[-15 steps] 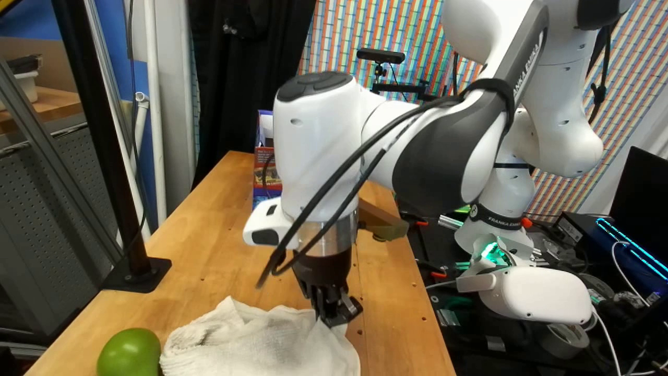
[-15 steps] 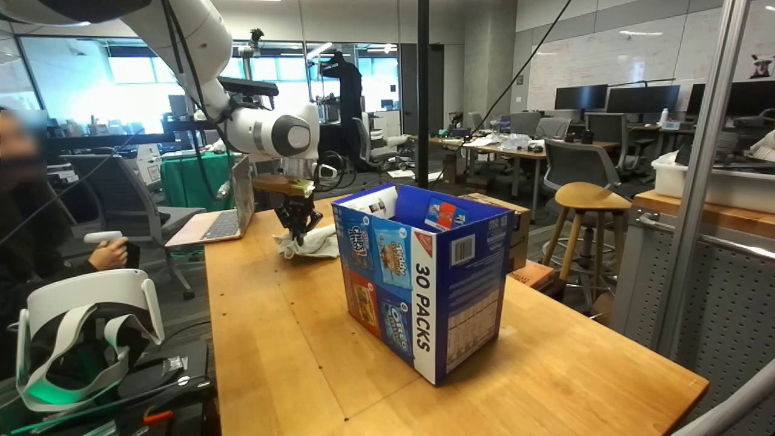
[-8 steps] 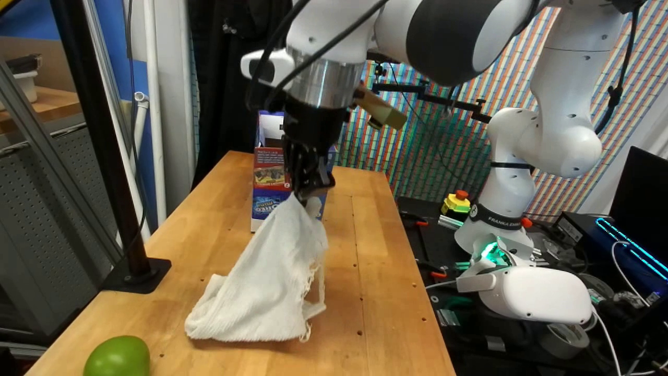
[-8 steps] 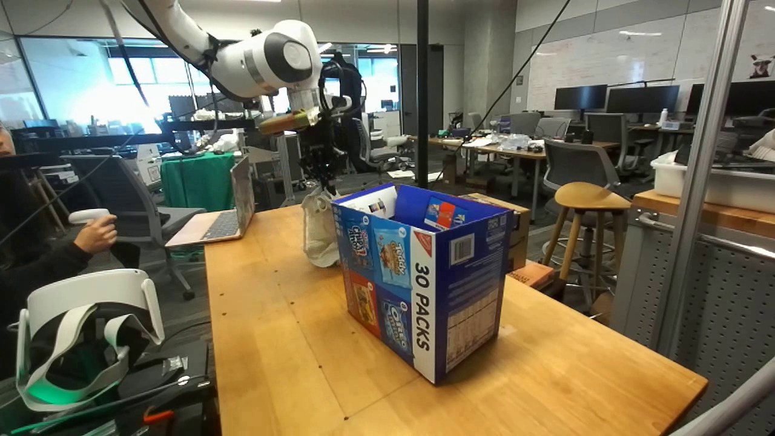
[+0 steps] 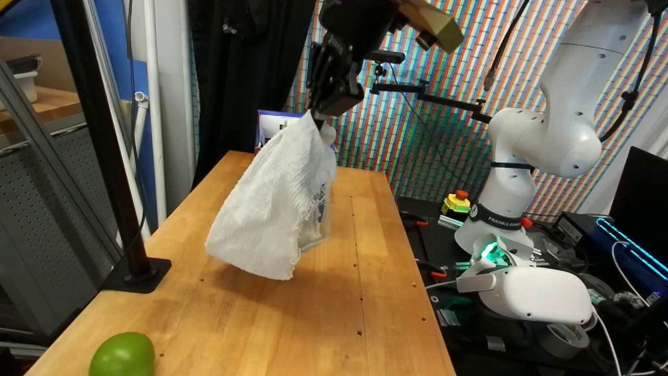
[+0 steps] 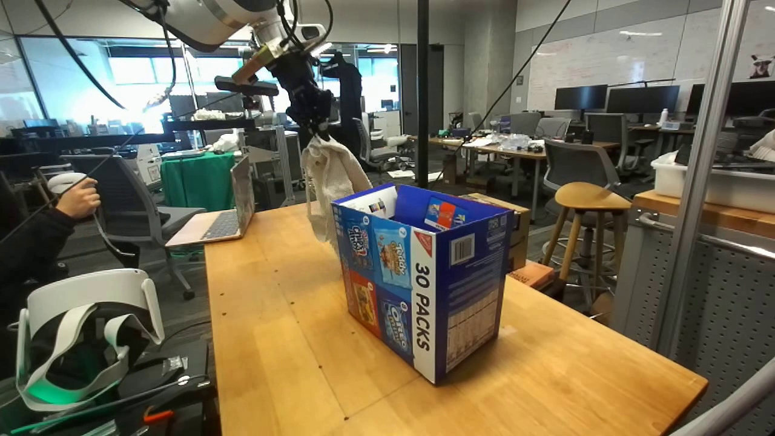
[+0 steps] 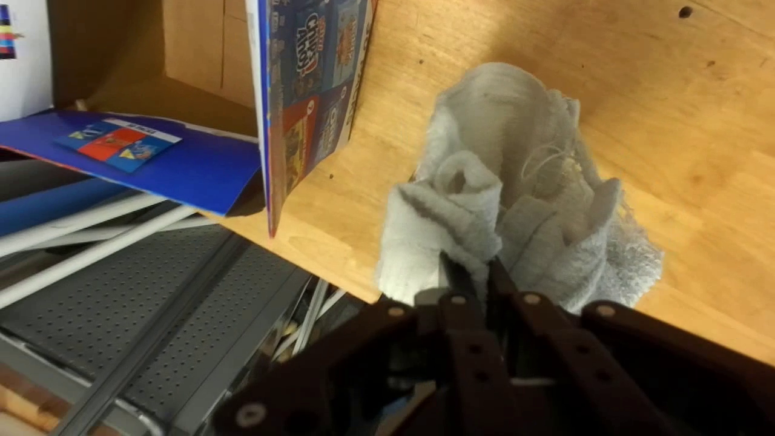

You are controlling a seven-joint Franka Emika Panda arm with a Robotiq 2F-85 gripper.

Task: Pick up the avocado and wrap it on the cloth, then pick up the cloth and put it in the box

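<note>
Cloth (image 5: 274, 209) hangs above the table (image 5: 292, 318), near the box (image 6: 424, 290) | gripper (image 5: 318, 120) is almost closed, pinching it at the top | avocado (image 5: 123, 356) lies on the table, well apart

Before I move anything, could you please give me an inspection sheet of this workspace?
Surface: wooden table, dotted with small holes.
Job's things: white cloth hangs from the gripper, apparently off the table; green avocado lies unwrapped on the table; box stands upright, open-topped.
Clutter: open laptop at the table's edge.
Gripper: shut on the cloth.
Cables: black cable hangs beside the robot arm.
Surroundings: person's hand with white controller; white headset beside the table.
</note>
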